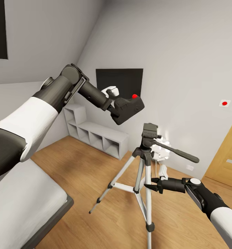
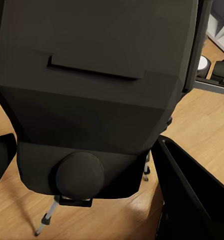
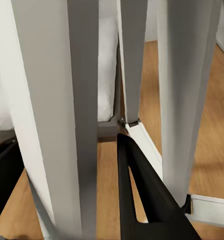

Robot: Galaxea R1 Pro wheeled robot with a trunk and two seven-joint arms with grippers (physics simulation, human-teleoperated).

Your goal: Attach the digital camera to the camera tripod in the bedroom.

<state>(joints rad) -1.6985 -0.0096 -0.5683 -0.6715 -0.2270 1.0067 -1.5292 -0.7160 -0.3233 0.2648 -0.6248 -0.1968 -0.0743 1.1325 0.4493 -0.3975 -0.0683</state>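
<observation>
Above the camera tripod (image 1: pixel 143 166), left gripper (image 1: pixel 124 109) clamps digital camera (image 1: pixel 129 108); right gripper (image 1: pixel 151 186) seemingly parted around 1 leg.

Left gripper (image 1: pixel 120 110) fingers mostly hidden behind the digital camera (image 1: pixel 128 108). Bed (image 1: pixel 29 207) cut off at the bottom edge. Wooden door (image 1: pixel 226 155) cut off at the right edge. White floor lamp (image 1: pixel 161 152) partly hidden behind the camera tripod (image 1: pixel 143 166). Tripod legs (image 3: pixel 56 115) blurry up close, tops cut off.
</observation>
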